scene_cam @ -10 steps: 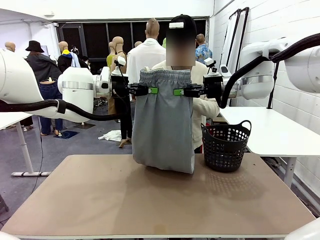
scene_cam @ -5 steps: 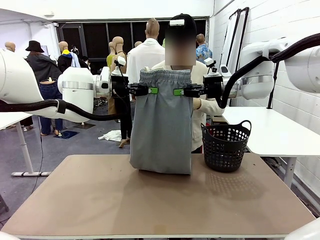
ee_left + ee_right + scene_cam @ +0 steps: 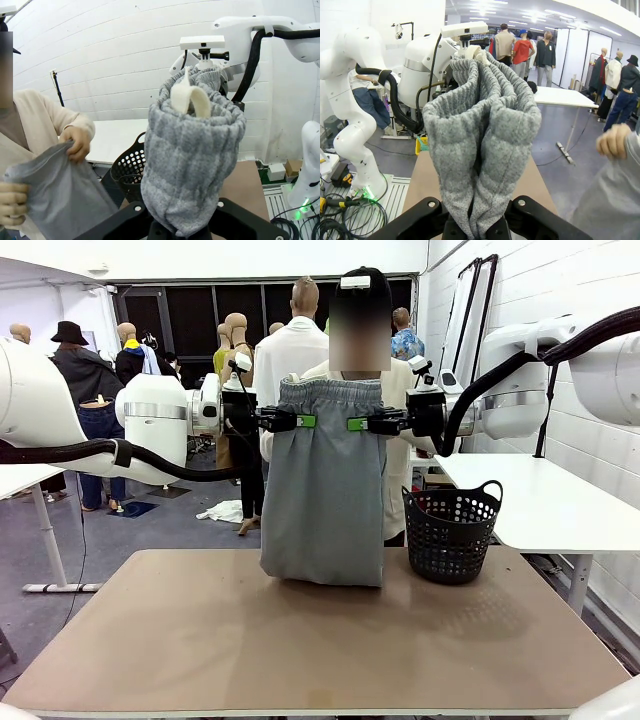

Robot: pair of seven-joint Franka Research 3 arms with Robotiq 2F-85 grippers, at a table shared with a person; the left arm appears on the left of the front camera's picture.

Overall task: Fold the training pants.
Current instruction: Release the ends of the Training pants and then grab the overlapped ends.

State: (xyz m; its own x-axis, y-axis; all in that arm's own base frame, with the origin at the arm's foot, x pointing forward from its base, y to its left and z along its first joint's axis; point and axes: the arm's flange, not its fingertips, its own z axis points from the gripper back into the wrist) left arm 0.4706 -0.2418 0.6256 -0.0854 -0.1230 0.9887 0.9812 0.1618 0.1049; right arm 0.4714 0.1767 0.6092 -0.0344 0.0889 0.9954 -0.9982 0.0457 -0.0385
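Observation:
The training pants [image 3: 323, 490] hang as a light grey panel over the far middle of the table, their lower hem resting on the tabletop. My left gripper [image 3: 300, 421] is shut on the left end of the gathered waistband and my right gripper [image 3: 355, 423] on the right end. In the left wrist view the bunched waistband [image 3: 195, 135] rises from my left gripper [image 3: 182, 227]. The right wrist view has it [image 3: 480, 115] rising from my right gripper [image 3: 472, 225]. Behind the pants, a person's hands [image 3: 77, 145] hold the hanging grey fabric [image 3: 60, 195].
A black perforated basket [image 3: 450, 532] stands at the table's far right, just right of the pants. The brown table [image 3: 300, 650] is bare in front of them. A white table [image 3: 540, 500] stands off to the right. The person stands at the far edge.
The lower hem of the pants has swung a little to the left and settled. Both grippers stay where they were on the waistband.

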